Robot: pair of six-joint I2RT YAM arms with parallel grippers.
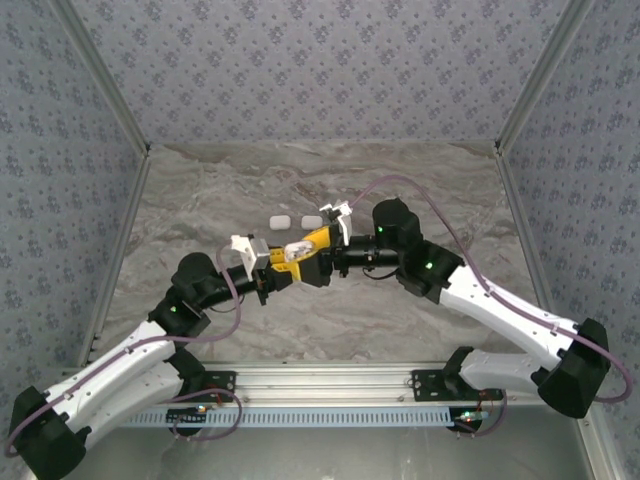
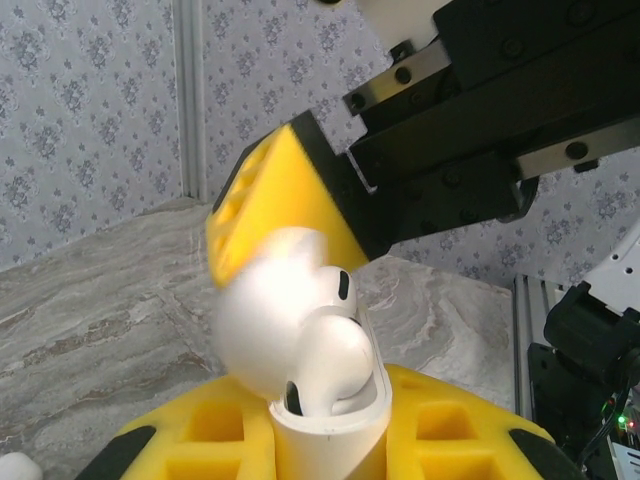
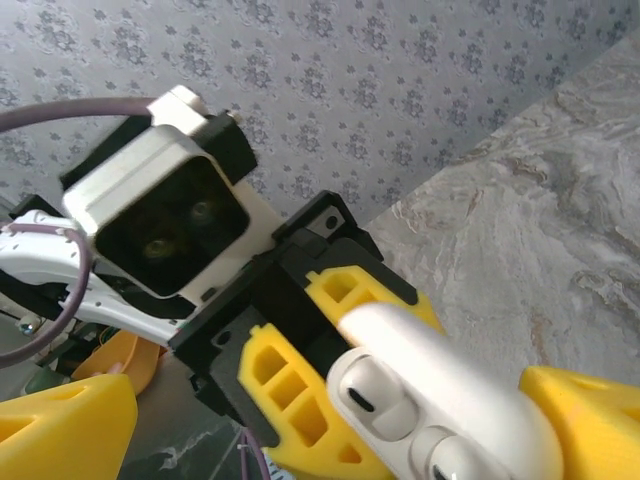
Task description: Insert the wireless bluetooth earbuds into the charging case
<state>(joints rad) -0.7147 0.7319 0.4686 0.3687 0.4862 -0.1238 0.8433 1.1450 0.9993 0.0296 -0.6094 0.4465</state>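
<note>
Earbuds (image 2: 335, 360), two white ones, are sitting in the open charging case (image 2: 322, 445). We are judging them light, hard and slick, best pinched at the stem. Left gripper (image 1: 283, 268) is clamping the case base. Right gripper (image 1: 322, 243) is hanging spread wide around the lid, and we are not telling whether it touches.

White case (image 2: 325, 445), grey-marbled table (image 2: 90, 330)

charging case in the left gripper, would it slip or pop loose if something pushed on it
The charging case looks smooth, glossy and rounded, so it could slide in the left gripper under a push. It looks like rigid plastic, so it probably won't flex. Its open lid may swing shut if nudged.
</note>
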